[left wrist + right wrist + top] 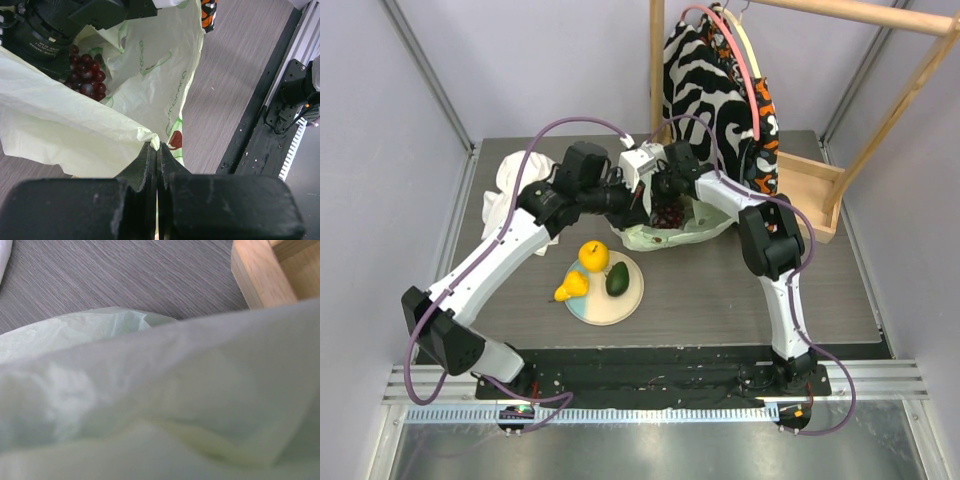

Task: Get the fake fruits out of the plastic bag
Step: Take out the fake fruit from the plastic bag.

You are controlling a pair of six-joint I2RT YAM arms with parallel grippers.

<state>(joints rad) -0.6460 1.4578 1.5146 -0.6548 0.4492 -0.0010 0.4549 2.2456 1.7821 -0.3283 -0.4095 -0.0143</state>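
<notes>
Three fruits (593,255) sit on the plate (630,305); the grapes (85,75) lie in the bag (150,85).
Left gripper (157,152), fingers (145,167) pressed together, pinches the bag's rim, likely to hold its mouth open; right gripper (663,200) reaches in over the grapes, jaws hidden by film, so spread or closed I cannot tell.
</notes>
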